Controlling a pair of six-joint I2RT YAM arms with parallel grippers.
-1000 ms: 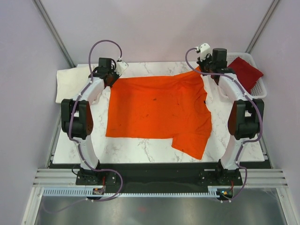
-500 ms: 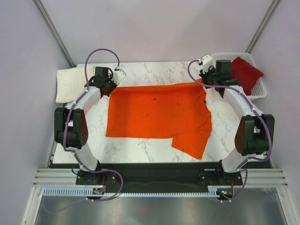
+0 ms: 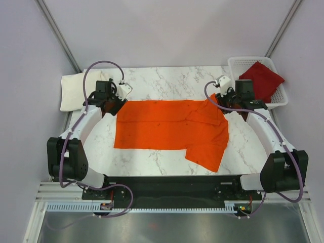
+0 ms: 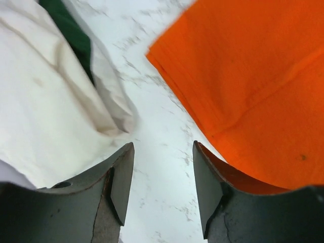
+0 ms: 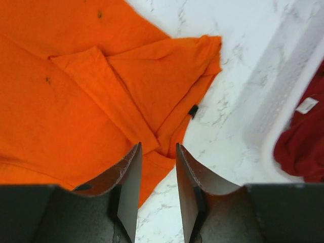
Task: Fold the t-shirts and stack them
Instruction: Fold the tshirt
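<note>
Top view gives us the orange shirt [image 3: 167, 126] mid-frame on the desk [image 3: 167, 81], cream shirt [image 3: 75, 90] upper left, red shirt [image 3: 260, 77] in the basket [image 3: 281, 99] upper right. Only our wrist views show left jaws and right jaws spread, pinching nothing, plus a white tag [image 5: 307, 105] on the red.

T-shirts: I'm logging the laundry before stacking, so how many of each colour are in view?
Orange t-shirt: 1
Dark red t-shirt: 1
Cream-white t-shirt: 1
Total: 3
</note>
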